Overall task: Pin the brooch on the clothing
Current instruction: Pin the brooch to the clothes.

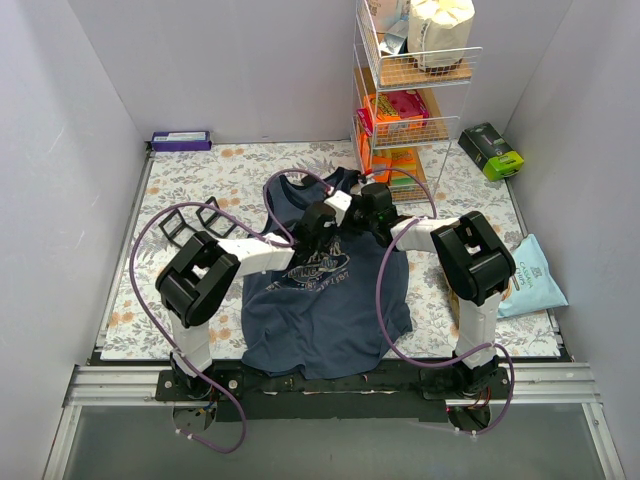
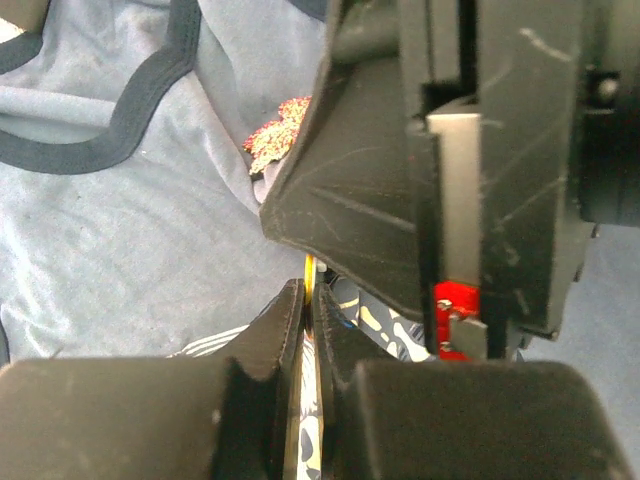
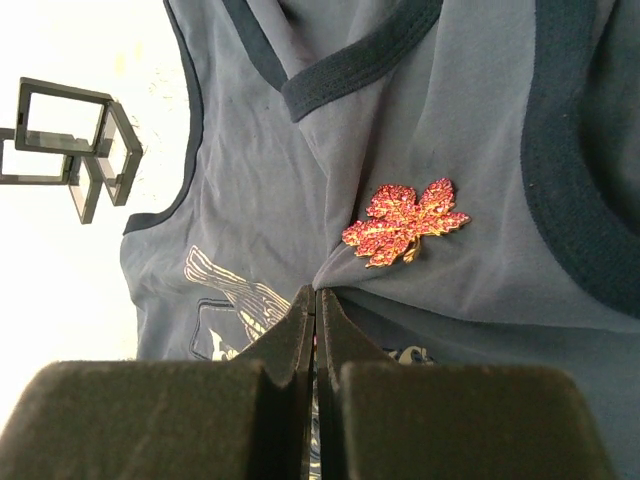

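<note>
Brooch (image 3: 405, 222) seen lying on clothing (image 3: 250, 190), upper chest; whether pinned through cannot be told. Right gripper (image 3: 316, 300) closed on fabric fold just below brooch. Left gripper (image 2: 309, 300) apparently clamped on thin yellow object. Fabric to be held taut, tugged gently; brooch not to be dragged.

A floral-clothed table (image 1: 200, 190) carried a navy-blue sleeveless tank top (image 1: 320, 320) at centre. Left of it lay black open frames (image 1: 190, 222), far back a flat purple box (image 1: 181, 140), right a teal pouch (image 1: 532, 278).
</note>
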Motion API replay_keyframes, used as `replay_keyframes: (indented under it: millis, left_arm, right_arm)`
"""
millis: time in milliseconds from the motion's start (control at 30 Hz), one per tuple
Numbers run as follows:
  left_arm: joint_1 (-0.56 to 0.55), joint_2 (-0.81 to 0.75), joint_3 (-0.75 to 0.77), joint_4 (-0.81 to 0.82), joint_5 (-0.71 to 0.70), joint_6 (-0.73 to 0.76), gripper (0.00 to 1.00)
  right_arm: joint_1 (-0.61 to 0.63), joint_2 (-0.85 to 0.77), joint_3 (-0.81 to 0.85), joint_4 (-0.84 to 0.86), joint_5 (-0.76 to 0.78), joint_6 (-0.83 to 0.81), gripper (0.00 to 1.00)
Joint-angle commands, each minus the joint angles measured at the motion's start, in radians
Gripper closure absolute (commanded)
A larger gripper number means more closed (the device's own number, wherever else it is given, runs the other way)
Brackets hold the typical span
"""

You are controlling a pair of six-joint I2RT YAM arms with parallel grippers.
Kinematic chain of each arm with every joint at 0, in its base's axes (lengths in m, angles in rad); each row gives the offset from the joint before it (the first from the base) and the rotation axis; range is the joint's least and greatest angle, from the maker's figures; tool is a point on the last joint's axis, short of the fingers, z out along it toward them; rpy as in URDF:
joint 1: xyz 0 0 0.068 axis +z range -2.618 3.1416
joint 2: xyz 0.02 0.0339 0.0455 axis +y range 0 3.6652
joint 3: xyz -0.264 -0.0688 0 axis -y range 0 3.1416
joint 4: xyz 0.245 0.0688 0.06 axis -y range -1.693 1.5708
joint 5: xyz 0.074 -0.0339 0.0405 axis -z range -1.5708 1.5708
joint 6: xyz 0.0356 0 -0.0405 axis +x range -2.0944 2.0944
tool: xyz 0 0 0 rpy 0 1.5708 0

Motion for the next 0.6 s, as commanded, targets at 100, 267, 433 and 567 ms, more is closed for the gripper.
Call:
replay_keyframes:
  millis: [100, 267, 433, 567]
  left_arm:
    - [0.06, -0.123, -0.009, 0.101, 0.08, -0.112, 1.0]
    - [0.072, -0.139, -0.024, 0.122, 0.141, -0.144, 1.0]
    - [0.072, -0.131, -0.035, 0.144, 0.227, -0.155, 1.0]
    - [0.074, -0.145, -0.047, 0.164, 0.24, -0.173, 1.0]
  right_arm:
    - [0.022, -0.01, 0.023, 0.002, -0.006, -0.003, 0.99]
    - [0.026, -0.001, 0.028, -0.006, 0.0, -0.007, 0.99]
    - [0.031, 0.004, 0.035, -0.02, 0.009, -0.015, 0.99]
    - [0.033, 0.009, 0.035, -0.025, 0.011, -0.016, 0.99]
